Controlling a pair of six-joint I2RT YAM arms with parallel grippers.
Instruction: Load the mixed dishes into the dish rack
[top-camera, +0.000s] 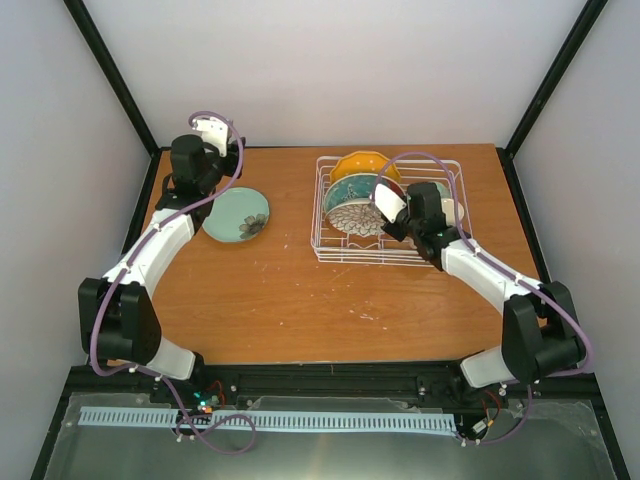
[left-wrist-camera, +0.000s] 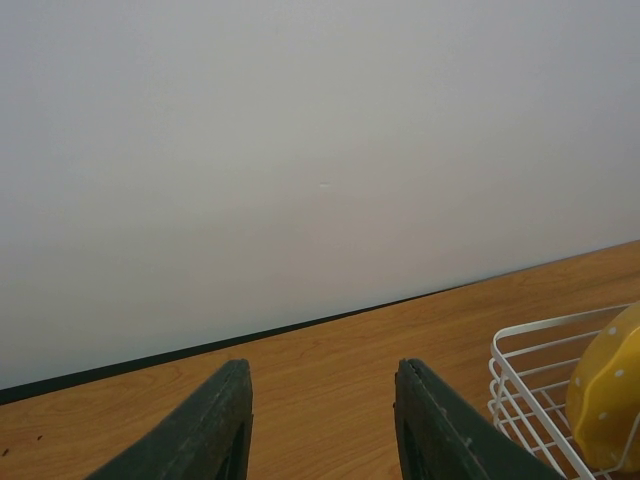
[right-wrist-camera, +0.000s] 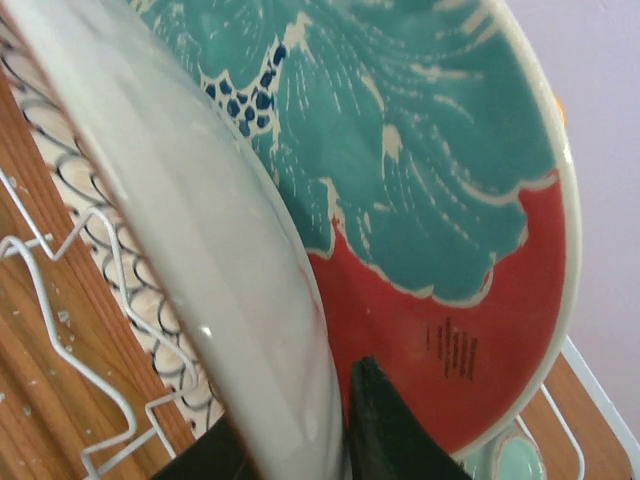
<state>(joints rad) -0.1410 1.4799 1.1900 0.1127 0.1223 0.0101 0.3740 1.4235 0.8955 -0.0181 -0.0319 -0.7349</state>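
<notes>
Right gripper (right-wrist-camera: 295, 415) straddles the rim of the white plate with dark pattern (right-wrist-camera: 200, 250), a finger on each face, opening to let go of it, though the view is very close. The plate stands on edge in the white wire dish rack (top-camera: 372, 258), beside the red-and-teal plate (right-wrist-camera: 440, 200), the orange-yellow scalloped plate (top-camera: 360, 162) behind. Left gripper (left-wrist-camera: 322, 385) hovers over the far left corner of the table (top-camera: 300, 300), jaws partly apart, holding nothing; a pale teal dish (top-camera: 237, 214) lies flat nearby
</notes>
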